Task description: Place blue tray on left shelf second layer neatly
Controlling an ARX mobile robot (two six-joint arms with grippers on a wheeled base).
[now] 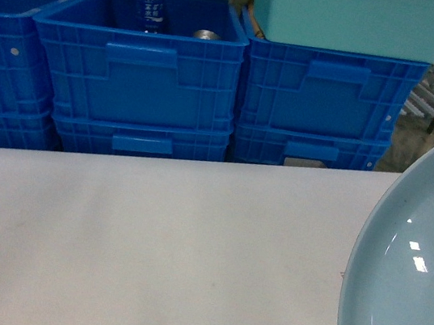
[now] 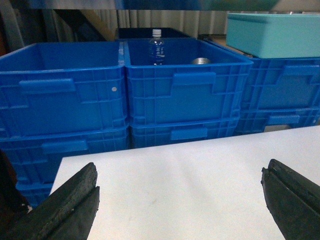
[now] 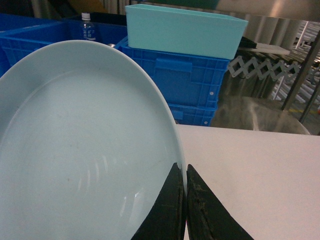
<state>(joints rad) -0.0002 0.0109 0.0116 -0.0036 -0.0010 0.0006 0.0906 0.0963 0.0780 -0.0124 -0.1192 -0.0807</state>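
R gripper: my jaws pinched on blue tray rim, over white table.
L gripper: spread wide, holding nothing.
Bottle label: unreadable.

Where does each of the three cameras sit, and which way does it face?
Head: on the robot, slanting down over the white table toward the blue crates; no arm shows.
Left wrist: low over the table, facing the crates; the open left gripper shows.
Right wrist: along the right gripper, shut on the blue tray.
All share the bottle.
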